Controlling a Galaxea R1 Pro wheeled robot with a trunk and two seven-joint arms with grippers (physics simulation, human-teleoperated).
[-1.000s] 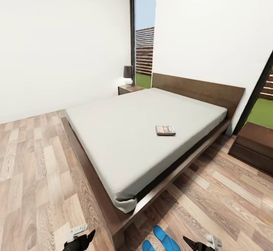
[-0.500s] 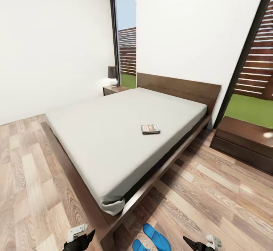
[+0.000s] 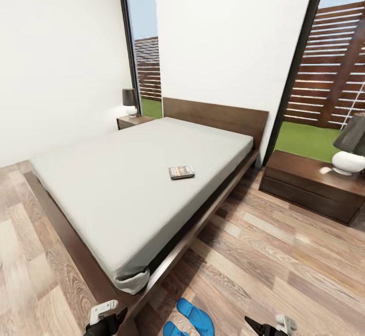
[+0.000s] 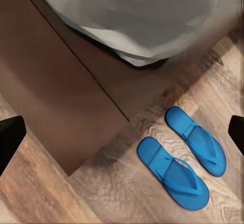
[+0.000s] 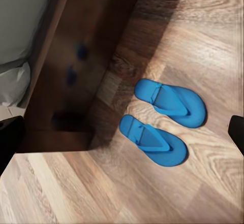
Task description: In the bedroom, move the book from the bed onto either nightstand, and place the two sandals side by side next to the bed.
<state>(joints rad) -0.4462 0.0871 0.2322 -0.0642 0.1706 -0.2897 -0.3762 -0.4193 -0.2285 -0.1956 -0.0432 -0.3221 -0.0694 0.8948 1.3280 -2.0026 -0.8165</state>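
Book (image 3: 181, 172) lies flat on bed (image 3: 126, 183), near side closest to right nightstand (image 3: 309, 186); lamp (image 3: 350, 148) stands on that nightstand; second nightstand (image 3: 133, 121) at far corner; two blue sandals (image 4: 183, 158) lie side by side on wood floor (image 3: 284, 270), just beside bed's foot corner; left gripper (image 3: 107, 321) and right gripper (image 3: 268, 327) both empty, jaws spread wide.

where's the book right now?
In the head view the book lies flat on the bed, on the mattress half toward the robot's right, about midway between the headboard and the foot. The right-hand nightstand stands beyond that bed edge.
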